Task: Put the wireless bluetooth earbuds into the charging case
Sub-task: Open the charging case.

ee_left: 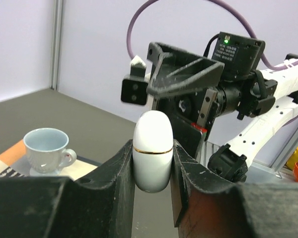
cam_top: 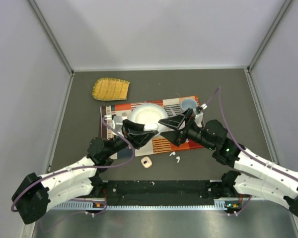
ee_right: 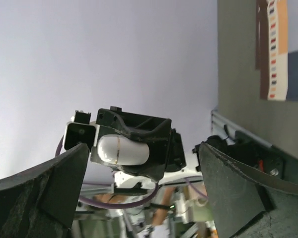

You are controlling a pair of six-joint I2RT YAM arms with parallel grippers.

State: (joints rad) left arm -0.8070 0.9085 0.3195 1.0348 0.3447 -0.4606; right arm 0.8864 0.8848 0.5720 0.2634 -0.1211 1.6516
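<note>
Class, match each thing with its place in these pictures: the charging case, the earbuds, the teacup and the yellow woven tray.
Things:
1. charging case
2. earbuds
3. teacup
4. yellow woven tray

Places:
A. on the far right corner of the placemat
B. on the table, beyond the placemat's far left corner
C. clamped in the left gripper, lifted
D. on the bare table just in front of the placemat

Pairs: 1-C, 2-D, 3-A, 4-B
</note>
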